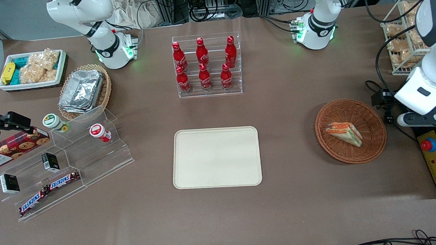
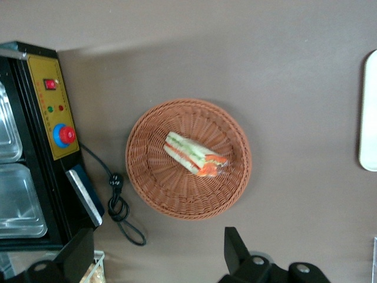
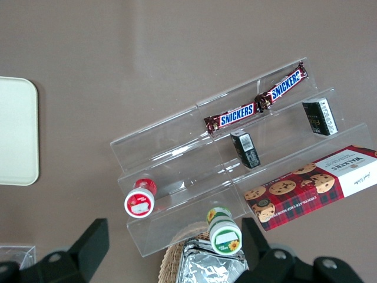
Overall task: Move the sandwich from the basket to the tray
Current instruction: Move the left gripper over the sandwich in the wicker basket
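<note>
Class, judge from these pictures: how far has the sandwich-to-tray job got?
Nothing is done yet: the sandwich lies in the basket and the tray is bare. In hand: the gripper hangs open above the table beside the basket, holding nothing. Left: descend, grasp, carry, set down.

- Two chocolate bars (image 3: 256,108) on the clear stepped stand (image 3: 177,153): wrappers read "SNICKERS".
- Red tartan cookie box (image 3: 312,186): "WALKERS", with "CHOCOLATE CHIP SHORTBREAD" along its edge.
- Red bottles (image 1: 204,64) in the clear rack: white Coca-Cola script.
- Gripper (image 2: 153,259) above the table beside the basket (image 2: 153,177): no markings readable.
</note>
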Controlling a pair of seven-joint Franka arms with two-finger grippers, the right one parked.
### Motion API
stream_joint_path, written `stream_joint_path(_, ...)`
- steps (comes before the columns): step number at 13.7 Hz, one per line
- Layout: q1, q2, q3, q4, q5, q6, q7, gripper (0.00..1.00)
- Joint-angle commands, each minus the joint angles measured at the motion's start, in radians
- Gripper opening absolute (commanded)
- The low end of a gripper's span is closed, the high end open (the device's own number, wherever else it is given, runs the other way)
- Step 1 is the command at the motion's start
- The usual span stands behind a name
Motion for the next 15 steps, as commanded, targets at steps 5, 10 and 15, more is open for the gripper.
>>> stream_joint_path(5, 0.135, 0.036, 0.019, -0.083, -0.204, -0.009, 0.019, 0.99)
stream_joint_path(10, 0.147, 0.014, 0.020, -0.283, -0.210, 0.184, -0.010, 0.99)
stream_joint_path(15, 0.146, 0.057, 0.020, -0.484, -0.207, 0.517, -0.331, 0.99)
